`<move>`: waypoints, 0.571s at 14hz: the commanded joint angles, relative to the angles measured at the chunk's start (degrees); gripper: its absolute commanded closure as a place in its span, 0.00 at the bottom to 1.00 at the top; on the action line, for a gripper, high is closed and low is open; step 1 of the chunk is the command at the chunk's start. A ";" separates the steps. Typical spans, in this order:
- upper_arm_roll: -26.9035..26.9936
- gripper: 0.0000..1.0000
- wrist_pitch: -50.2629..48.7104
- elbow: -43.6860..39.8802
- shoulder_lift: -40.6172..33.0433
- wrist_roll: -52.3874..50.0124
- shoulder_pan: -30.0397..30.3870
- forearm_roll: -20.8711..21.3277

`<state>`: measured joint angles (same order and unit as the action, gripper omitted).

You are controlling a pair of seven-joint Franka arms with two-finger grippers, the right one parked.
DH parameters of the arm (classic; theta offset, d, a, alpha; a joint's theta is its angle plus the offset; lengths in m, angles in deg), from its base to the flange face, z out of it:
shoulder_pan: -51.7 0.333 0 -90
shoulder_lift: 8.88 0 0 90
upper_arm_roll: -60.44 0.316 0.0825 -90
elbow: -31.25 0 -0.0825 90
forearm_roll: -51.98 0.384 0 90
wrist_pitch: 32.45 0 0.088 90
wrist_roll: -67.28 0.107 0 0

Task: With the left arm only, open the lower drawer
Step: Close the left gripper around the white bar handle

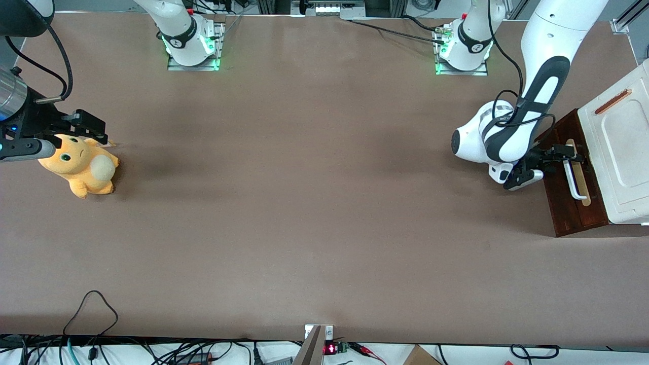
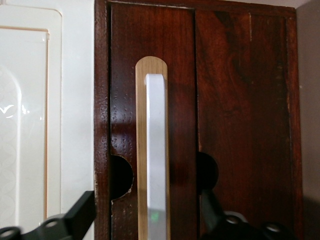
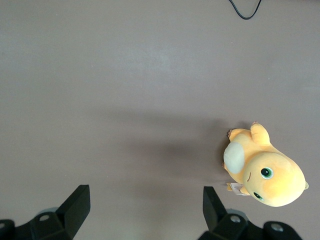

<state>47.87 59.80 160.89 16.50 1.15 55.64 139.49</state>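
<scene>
The lower drawer (image 1: 560, 203) has a dark reddish-brown front with a white bar handle (image 1: 572, 180) over a tan strip, at the working arm's end of the table. None of its pale interior shows. The left arm (image 1: 512, 137) reaches down in front of the drawer. Its gripper (image 1: 566, 155) is at the end of the handle farther from the front camera. In the left wrist view the gripper (image 2: 150, 219) is open. Its black fingers (image 2: 81, 214) stand wide apart, one on each side of the white handle (image 2: 156, 150), not touching it. The drawer front (image 2: 180, 100) fills the middle of that view.
The cream-white cabinet top (image 1: 621, 147) with a small orange-brown bar (image 1: 612, 101) sits above the drawer; it also shows in the left wrist view (image 2: 30, 125). An orange plush toy (image 1: 81, 170) lies toward the parked arm's end of the brown table (image 1: 304, 203).
</scene>
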 commanded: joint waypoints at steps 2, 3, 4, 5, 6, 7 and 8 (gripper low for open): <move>0.71 0.36 -0.76 0.35 0.45 -1.11 -0.86 1.44; 0.79 0.37 -0.84 0.35 0.46 -1.11 -0.86 1.44; 0.88 0.37 -0.84 0.35 0.46 -1.11 -0.86 1.44; 1.49 0.37 -0.76 0.35 0.46 -1.11 -0.78 1.53; 2.02 0.37 -0.67 0.35 0.63 -1.11 -0.86 2.22; 2.55 0.39 -0.58 0.35 1.07 -1.20 -0.86 3.53; 3.16 0.41 -0.41 0.35 1.24 -1.46 -0.86 3.98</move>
<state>49.44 59.79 161.18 16.73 1.10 55.50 141.11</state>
